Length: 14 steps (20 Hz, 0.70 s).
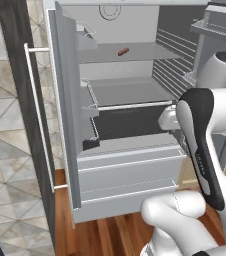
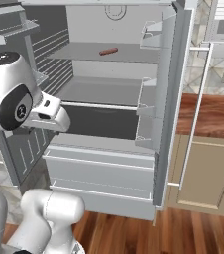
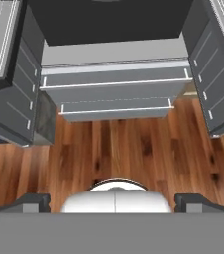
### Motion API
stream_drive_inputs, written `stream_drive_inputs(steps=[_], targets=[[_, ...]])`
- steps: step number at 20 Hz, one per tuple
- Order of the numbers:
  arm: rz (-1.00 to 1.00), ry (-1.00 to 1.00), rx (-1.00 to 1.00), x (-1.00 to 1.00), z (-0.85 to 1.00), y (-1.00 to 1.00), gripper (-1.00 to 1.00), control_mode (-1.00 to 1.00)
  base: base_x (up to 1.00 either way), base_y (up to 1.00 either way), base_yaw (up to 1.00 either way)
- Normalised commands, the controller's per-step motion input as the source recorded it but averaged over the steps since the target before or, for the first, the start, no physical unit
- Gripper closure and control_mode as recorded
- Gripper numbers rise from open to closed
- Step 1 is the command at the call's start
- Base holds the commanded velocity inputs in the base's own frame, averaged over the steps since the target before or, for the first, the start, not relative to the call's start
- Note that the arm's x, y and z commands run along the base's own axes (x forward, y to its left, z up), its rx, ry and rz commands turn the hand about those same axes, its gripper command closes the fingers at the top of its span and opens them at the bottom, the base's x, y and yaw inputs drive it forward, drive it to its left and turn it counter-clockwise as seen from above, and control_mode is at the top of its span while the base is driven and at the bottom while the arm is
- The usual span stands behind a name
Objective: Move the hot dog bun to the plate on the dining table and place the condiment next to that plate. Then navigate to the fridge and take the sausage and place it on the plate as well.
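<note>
The fridge (image 1: 130, 165) (image 2: 104, 168) stands open in front of me, showing grey shelves. The sausage (image 1: 123, 51) (image 2: 108, 51), a small reddish-brown cylinder, lies on the upper shelf toward the back. My gripper (image 3: 115, 202) is well below that shelf, at mid-fridge height, and points down at the wood floor and the fridge's bottom drawers (image 3: 115, 94). Its fingertips (image 3: 32, 202) stand wide apart, so it is open with nothing between them. The hot dog bun, plate, condiment and dining table are out of view.
One fridge door (image 1: 67, 125) with a long bar handle (image 1: 37, 120) hangs open on the left, and its racks jut inward. A wooden counter with a beige cabinet (image 2: 208, 168) sits to the right of the fridge. Wood floor (image 3: 134, 149) lies below.
</note>
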Motion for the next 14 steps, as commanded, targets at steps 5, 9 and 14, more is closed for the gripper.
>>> stream_drive_inputs(steps=[5, 9, 14], targets=[[0.0, 0.0, 0.0, 0.0, -0.13, -0.02, -1.0, 1.0, 0.0, -0.01, 0.0], [0.0, 0.0, 0.0, 0.0, 0.0, 0.0, -1.0, 1.0, 0.57, -0.04, 0.0], [0.0, 0.0, 0.0, 0.0, 0.0, 0.0, -1.0, 1.0, 1.0, 0.0, 0.0]])
